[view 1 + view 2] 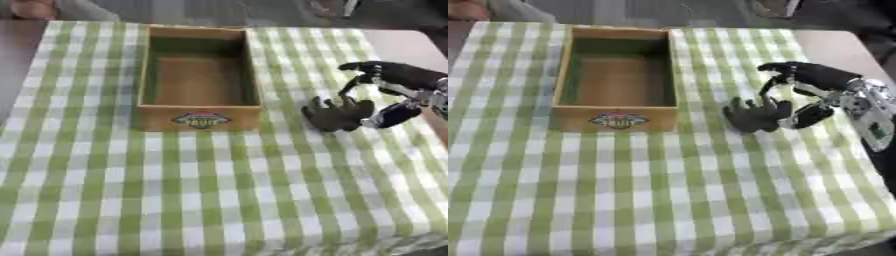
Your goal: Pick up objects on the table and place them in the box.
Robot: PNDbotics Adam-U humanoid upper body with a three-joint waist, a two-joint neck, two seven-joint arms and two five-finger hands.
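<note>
A dark grey-brown toy animal (336, 115) lies on the green checked cloth, just right of the wooden box (199, 119). The box is open on top and shows nothing inside. My right hand (808, 80) comes in from the right edge and hovers right behind and beside the toy. Its fingers curve down over the toy's far side and the thumb (807, 116) sits low at the toy's right. The hand brackets the toy without clearly closing on it. My left hand is out of sight.
The cloth (219, 190) covers the table from the box forward. A bare table corner (407, 47) shows at the back right. A person's sleeve sits beyond the far left edge.
</note>
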